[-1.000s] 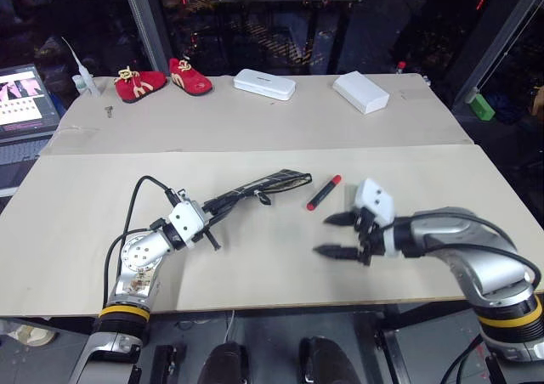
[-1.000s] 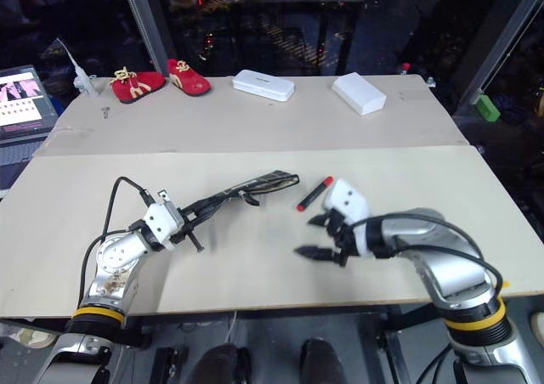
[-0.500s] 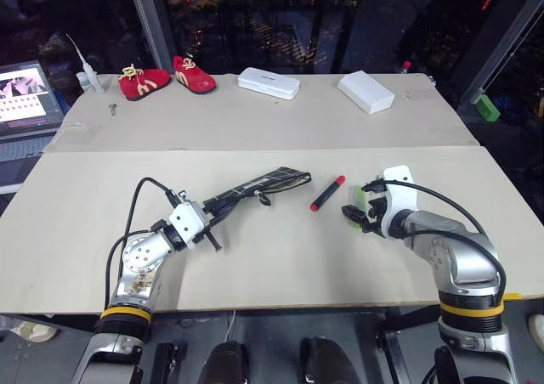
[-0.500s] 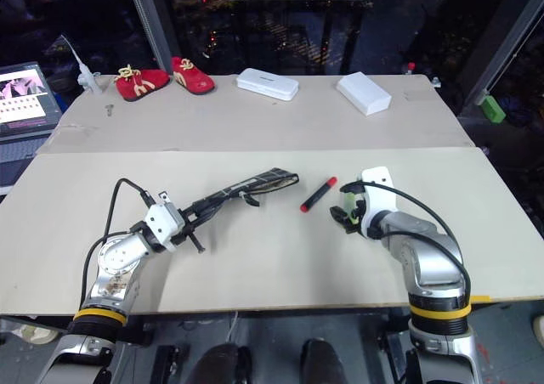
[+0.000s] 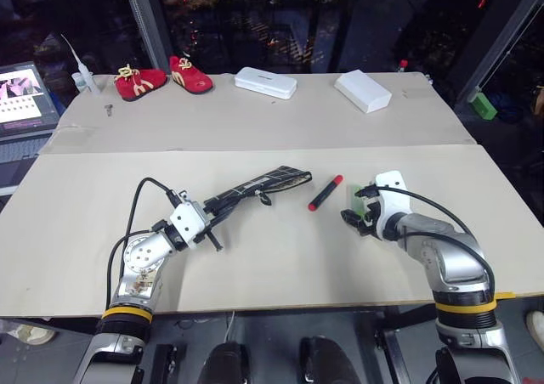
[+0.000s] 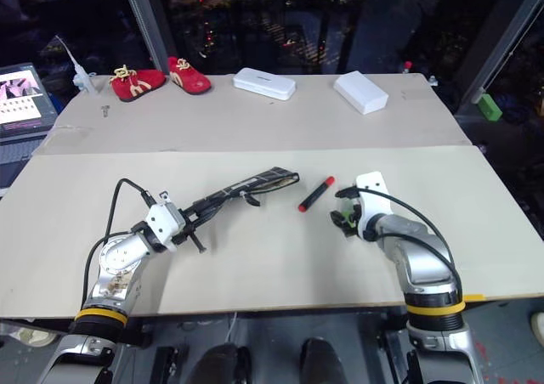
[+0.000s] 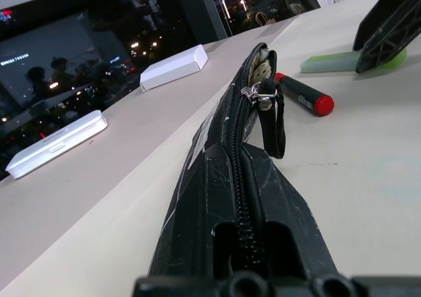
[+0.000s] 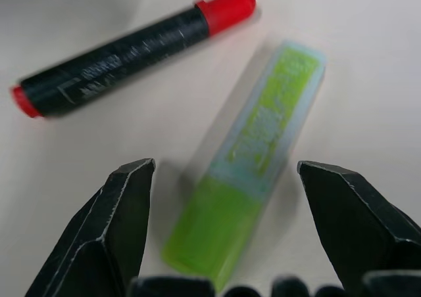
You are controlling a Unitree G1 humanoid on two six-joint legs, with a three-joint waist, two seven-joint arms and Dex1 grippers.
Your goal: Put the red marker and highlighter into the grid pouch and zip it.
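Observation:
The grid pouch (image 5: pixel 259 185) lies stretched out at the middle of the table, its mouth slightly open toward the red marker (image 5: pixel 325 193). My left gripper (image 5: pixel 209 224) is shut on the pouch's near end, and the zipper pull (image 7: pixel 263 103) hangs near the far end. To the marker's right, the lime-green highlighter (image 8: pixel 253 159) lies flat on the table. My right gripper (image 8: pixel 225 167) stands open over the highlighter, one finger on either side of its near end. I cannot tell whether the fingers touch it.
At the back of the table are red baby shoes (image 5: pixel 161 76), two white boxes (image 5: pixel 265 82) (image 5: pixel 362 91) and a small bottle (image 5: pixel 81 80). A laptop (image 5: pixel 24 95) stands at the far left. A seam runs across the tabletop behind the pouch.
My right gripper turned from pointing sideways above the table to pointing down, and sank over the highlighter. The left gripper and the pouch stayed still.

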